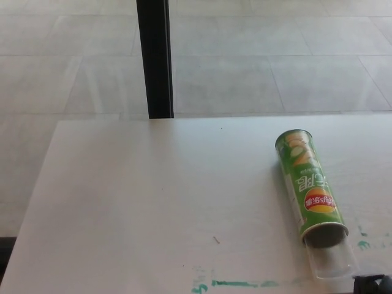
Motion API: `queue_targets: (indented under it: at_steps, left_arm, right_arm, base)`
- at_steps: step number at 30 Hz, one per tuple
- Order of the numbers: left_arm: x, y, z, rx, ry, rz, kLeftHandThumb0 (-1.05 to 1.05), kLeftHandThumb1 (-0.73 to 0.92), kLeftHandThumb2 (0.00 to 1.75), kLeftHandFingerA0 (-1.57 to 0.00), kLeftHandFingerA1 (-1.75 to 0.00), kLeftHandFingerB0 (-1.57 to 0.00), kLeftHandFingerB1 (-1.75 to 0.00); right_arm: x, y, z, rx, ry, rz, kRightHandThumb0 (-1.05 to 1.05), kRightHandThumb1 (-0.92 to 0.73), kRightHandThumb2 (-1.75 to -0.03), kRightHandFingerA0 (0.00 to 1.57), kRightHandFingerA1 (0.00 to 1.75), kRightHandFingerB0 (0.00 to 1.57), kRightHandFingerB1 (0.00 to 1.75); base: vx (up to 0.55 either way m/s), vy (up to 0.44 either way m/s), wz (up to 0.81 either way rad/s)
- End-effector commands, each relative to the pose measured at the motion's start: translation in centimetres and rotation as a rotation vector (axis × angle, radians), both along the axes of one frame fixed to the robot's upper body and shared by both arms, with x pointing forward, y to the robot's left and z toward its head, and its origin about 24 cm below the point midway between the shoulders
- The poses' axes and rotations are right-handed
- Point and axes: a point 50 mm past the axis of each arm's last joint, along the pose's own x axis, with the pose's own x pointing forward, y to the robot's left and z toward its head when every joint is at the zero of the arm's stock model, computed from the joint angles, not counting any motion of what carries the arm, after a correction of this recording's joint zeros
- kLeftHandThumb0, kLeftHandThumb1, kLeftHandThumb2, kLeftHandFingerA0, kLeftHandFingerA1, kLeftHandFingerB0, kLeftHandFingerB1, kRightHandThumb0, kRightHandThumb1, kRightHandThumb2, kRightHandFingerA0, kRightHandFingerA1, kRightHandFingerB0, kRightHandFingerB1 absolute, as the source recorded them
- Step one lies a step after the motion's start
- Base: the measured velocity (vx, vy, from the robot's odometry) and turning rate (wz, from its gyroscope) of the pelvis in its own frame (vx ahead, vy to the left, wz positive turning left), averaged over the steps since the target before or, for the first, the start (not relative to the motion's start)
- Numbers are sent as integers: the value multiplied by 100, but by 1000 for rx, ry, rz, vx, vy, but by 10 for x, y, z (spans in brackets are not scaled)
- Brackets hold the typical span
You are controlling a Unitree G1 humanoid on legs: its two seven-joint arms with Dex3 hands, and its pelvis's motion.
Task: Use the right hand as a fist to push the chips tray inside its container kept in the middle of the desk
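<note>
A green chips can [310, 186] lies on its side on the white desk [153, 196], right of the middle, with its open mouth toward me. A clear plastic tray [331, 260] sticks out of that mouth by a short length. At the bottom right corner a small black part of my right hand [371, 284] shows, just beyond the tray's outer end. Too little of it shows to tell how its fingers stand. My left hand does not show.
Green paint marks [239, 283] run along the desk's near edge. A black post [155, 58] stands behind the desk's far edge, over a pale tiled floor. The desk's left edge lies near picture left.
</note>
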Motion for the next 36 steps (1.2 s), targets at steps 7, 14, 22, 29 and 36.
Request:
queue_targets:
  at_steps: [7, 14, 22, 29, 36]
  left_arm:
    - [-2, 5, 5, 22, 0, 7, -72, 92, 67, -55, -75, -40, -49]
    - [1, 7, 8, 46, 23, -1, -71, 92, 67, -58, -70, -45, -49]
    - [1, 7, 9, 64, 31, -12, -70, 92, 68, -58, -68, -43, -48]
    - [-3, 7, 7, 30, 0, 14, -71, 91, 67, -53, -73, -43, -50]
    - [-6, 6, 5, 50, 40, -7, -72, 92, 67, -56, -72, -45, -52]
  right_arm:
    - [7, 13, 3, 37, -104, 42, -105, -69, -85, 142, 131, 46, 137]
    - [15, 13, -6, 36, -96, 34, -105, -67, -86, 148, 127, 52, 137]
    - [21, 12, -12, 12, -79, 25, -105, -67, -87, 143, 131, 51, 134]
    - [31, 6, -8, -24, -102, 18, -103, -68, -91, 141, 144, 49, 136]
    - [43, 3, -4, -44, -143, 44, -105, -62, -129, 141, 157, 60, 125]
  base:
    - [0, 0, 0]
    - [0, 0, 0]
    - [0, 0, 0]
    - [0, 0, 0]
    - [0, 0, 0]
